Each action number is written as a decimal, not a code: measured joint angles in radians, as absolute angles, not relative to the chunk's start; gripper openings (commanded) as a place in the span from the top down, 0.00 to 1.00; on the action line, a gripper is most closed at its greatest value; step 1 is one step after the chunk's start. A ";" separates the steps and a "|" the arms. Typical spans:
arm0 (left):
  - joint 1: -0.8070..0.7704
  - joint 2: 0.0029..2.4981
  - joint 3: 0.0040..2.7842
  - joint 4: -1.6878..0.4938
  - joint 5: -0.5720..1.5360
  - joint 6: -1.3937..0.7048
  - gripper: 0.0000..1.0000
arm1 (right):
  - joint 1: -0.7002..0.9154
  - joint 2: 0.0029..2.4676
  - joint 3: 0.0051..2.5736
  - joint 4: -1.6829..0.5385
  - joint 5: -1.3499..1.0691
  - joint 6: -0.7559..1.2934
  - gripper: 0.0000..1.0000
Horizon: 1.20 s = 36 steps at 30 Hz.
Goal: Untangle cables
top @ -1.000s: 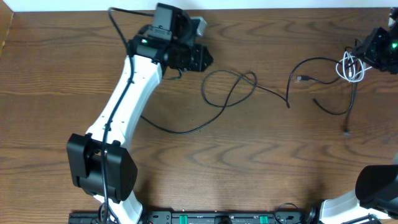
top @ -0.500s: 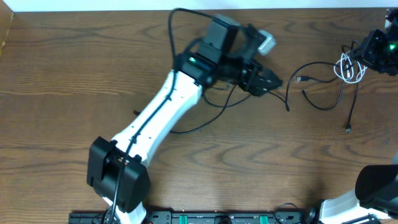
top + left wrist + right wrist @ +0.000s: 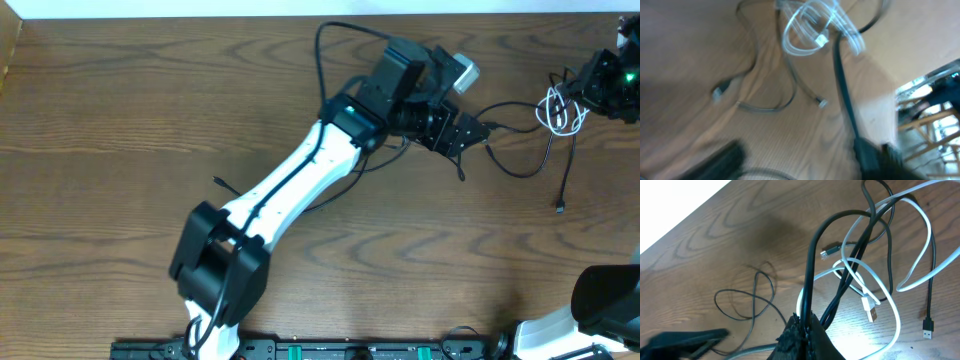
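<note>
1. The left arm reaches long across the table (image 3: 100,150), with the left gripper (image 3: 472,135) high over the wood right of the middle, near the far edge.
2. Its jaws are spread, though from above it is one dark lump, and its own camera is smeared with blur.
3. The right gripper (image 3: 802,330) sits up in the far right corner, fingertips pressed together and pinching the black cords (image 3: 810,270), which rise out of the tips.
4. The white cord (image 3: 557,108) hangs in loose loops just beside that gripper, threaded through and around the black cords, so the two are tangled together.
5. From that bundle the black cords trail out over the table. One arcs towards the left gripper and ends just beside its tip. Another sags in a curve and drops to a small plug (image 3: 557,208) hanging in the air nearer the front.
6. A thin loop (image 3: 747,300) of black cord lies flat on the table, well apart from the bundle.
</note>
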<state>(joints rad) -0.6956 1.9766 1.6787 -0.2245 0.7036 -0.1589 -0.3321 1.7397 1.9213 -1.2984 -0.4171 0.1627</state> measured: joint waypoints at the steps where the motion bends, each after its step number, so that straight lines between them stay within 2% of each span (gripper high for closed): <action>1: -0.698 1.993 1.679 -0.226 0.690 -0.162 0.92 | -0.332 1.740 1.921 -1.300 -0.418 0.162 0.99; 3: -0.696 2.020 1.678 -0.242 0.651 -0.170 0.92 | -0.331 1.740 1.921 -1.304 -0.419 0.159 0.98; 6: -0.680 2.026 1.675 -0.274 0.590 -0.183 0.92 | -0.326 1.740 1.921 -1.306 -0.422 0.156 0.91; 10: -0.629 1.980 1.675 -0.369 0.449 -0.187 0.92 | -0.290 1.740 1.921 -1.304 -0.418 0.151 0.89; 13: -0.555 1.890 1.673 -0.485 0.338 -0.183 0.92 | -0.244 1.741 1.921 -1.301 -0.411 0.150 0.90; 21: -0.392 1.594 1.673 -0.685 0.237 -0.175 0.92 | -0.165 1.778 1.921 -1.287 -0.404 0.151 0.86; 23: -0.391 1.545 1.673 -0.692 0.237 -0.165 0.92 | -0.134 1.795 1.921 -1.275 -0.407 0.151 0.77; 25: -0.397 1.514 1.673 -0.692 0.243 -0.157 0.92 | -0.097 1.813 1.921 -1.259 -0.411 0.153 0.62; 27: -0.401 1.505 1.673 -0.693 0.261 -0.153 0.93 | -0.051 1.831 1.921 -1.238 -0.412 0.150 0.51; 36: -0.401 1.516 1.673 -0.695 0.319 -0.152 0.92 | 0.107 1.867 1.920 -1.116 -0.478 0.210 0.27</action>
<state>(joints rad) -0.4011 1.5158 1.6730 -0.6952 0.3191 -0.1520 0.1070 1.8668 1.9202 -1.1160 -0.4778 0.2096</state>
